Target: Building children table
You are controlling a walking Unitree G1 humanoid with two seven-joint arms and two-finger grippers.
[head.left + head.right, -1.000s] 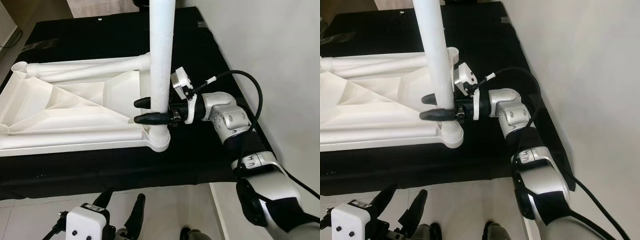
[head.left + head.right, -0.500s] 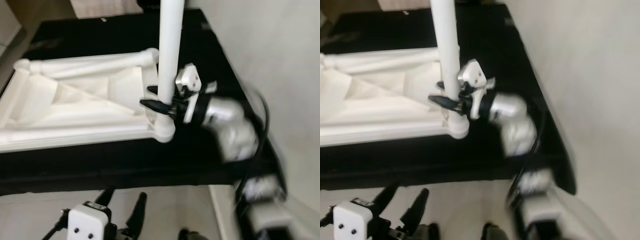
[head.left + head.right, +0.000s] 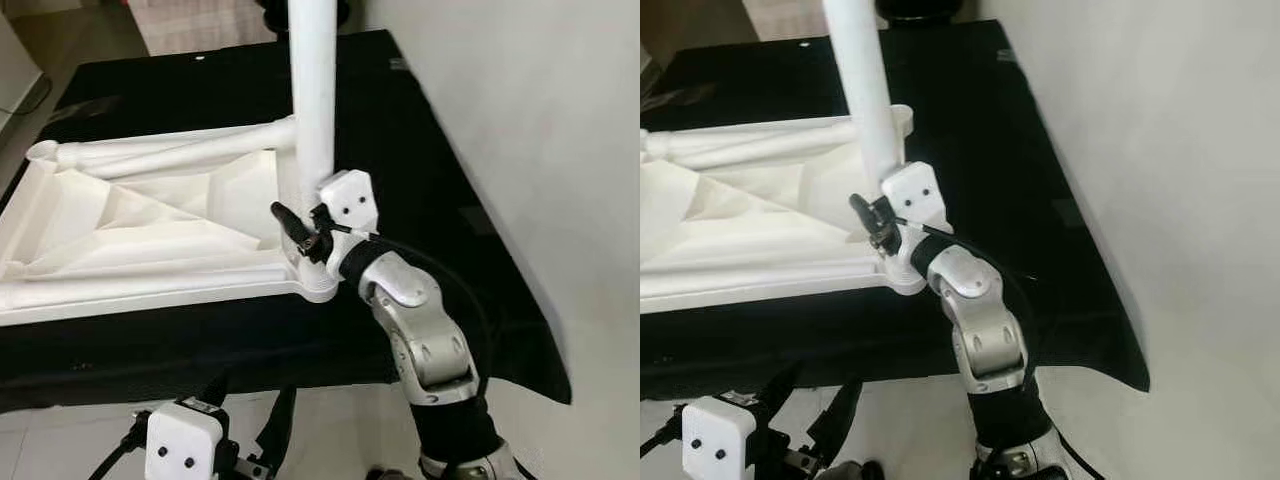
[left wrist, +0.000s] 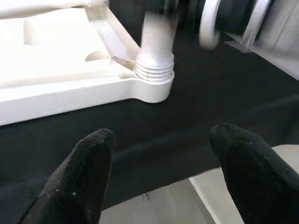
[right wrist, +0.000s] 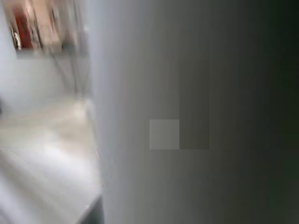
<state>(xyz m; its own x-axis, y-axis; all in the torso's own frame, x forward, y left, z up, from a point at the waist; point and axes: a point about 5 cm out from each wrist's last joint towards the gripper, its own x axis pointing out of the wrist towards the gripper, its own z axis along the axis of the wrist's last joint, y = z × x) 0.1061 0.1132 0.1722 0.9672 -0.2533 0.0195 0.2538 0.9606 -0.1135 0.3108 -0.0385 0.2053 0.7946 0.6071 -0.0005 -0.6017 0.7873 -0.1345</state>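
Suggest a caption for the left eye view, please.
Right gripper clamps the upright white leg at the upturned tabletop's corner.

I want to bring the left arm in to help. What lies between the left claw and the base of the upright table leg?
In the left wrist view, bare black cloth lies between the left claw and the table leg.

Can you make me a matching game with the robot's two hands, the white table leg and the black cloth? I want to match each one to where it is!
Things:
1. right gripper
2. left gripper
3. table leg
4. black cloth

Places:
A. spread under the white table top
B. standing upright in the corner socket
C. in front of the table's near edge, fingers apart
D. at the base of the leg

Pairs: 1-D, 2-C, 3-B, 4-A
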